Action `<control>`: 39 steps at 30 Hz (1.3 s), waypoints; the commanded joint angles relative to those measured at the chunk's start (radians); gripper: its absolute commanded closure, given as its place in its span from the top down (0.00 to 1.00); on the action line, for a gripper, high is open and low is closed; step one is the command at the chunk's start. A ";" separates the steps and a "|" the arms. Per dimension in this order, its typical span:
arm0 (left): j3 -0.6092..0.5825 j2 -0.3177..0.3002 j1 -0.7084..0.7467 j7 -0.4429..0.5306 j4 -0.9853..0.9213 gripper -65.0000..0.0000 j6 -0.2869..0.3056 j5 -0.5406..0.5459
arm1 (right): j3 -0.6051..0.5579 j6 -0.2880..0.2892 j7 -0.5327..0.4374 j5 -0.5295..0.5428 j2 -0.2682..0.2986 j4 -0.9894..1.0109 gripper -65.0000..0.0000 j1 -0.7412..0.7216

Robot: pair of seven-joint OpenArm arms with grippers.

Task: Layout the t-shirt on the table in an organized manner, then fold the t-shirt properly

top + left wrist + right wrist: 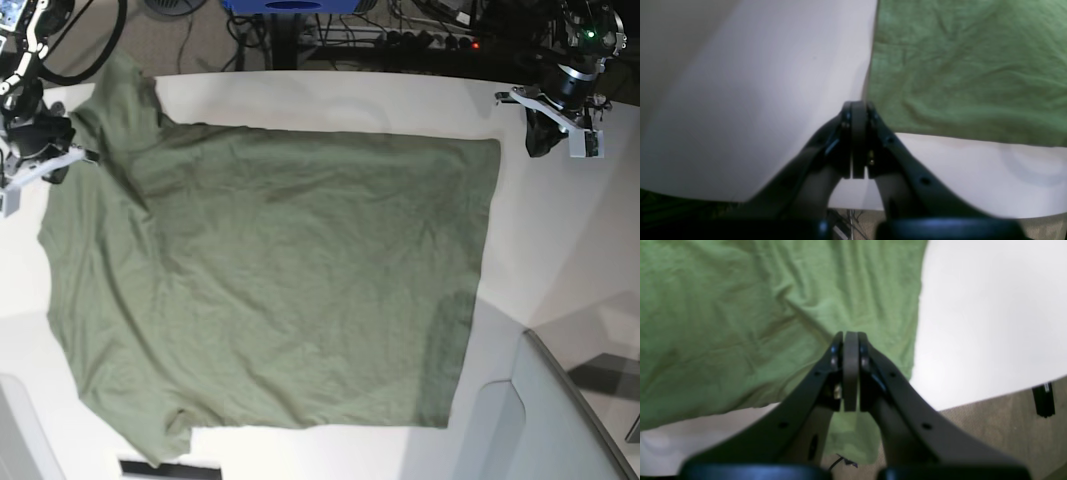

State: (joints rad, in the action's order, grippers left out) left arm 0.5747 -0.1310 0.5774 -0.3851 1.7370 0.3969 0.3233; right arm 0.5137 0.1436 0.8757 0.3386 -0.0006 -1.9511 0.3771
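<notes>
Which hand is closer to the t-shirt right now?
Right. The right hand is over the t-shirt by a sleeve; the left hand is just off its hem corner.

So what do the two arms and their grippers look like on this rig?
Both grippers, left gripper and right gripper, are matte black, with two curved fingers tapering to flat grey pads and small screw holes along the sides. In the base view each wrist carries a white bracket-like piece, and black cables loop by the right arm. A green light glows above the left arm.

Beige carpet floor (990, 426) below — tangled dark cables (420, 25) and a blue unit (290, 5) behind.
</notes>
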 commanded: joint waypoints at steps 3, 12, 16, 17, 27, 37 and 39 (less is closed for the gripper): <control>0.014 -0.014 0.006 0.022 0.013 0.00 0.001 0.009 | 0.130 -0.002 -0.010 0.003 0.009 -0.015 0.01 -0.040; 0.005 -0.008 -0.009 0.022 0.014 0.00 0.003 0.015 | 0.320 0.150 0.348 0.238 0.009 0.000 0.35 -0.146; 0.005 -0.006 -0.020 0.022 0.011 0.00 0.003 0.012 | 0.187 0.189 0.371 0.383 0.014 0.000 0.36 -0.177; 0.005 -0.006 -0.020 0.022 0.011 0.00 0.003 0.012 | 0.153 0.189 0.356 0.385 0.015 0.009 0.36 -0.197; 0.008 -0.014 -0.015 0.022 0.005 0.00 0.003 0.009 | 0.165 0.189 0.388 0.297 0.037 0.170 0.37 -0.258; 0.000 -0.023 -0.053 0.022 -0.025 0.00 0.003 0.009 | 0.216 0.189 0.135 0.294 0.024 0.183 0.56 -0.007; -0.002 -0.023 -0.066 0.022 -0.022 0.00 0.003 0.009 | 0.216 0.189 0.084 0.294 0.024 0.230 0.56 0.009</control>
State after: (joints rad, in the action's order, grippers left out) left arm 0.5678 -0.1436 0.5056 -0.3847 1.6958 0.3973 0.3229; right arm 0.7284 0.3267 0.9794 0.6151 0.0135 -1.7016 0.3931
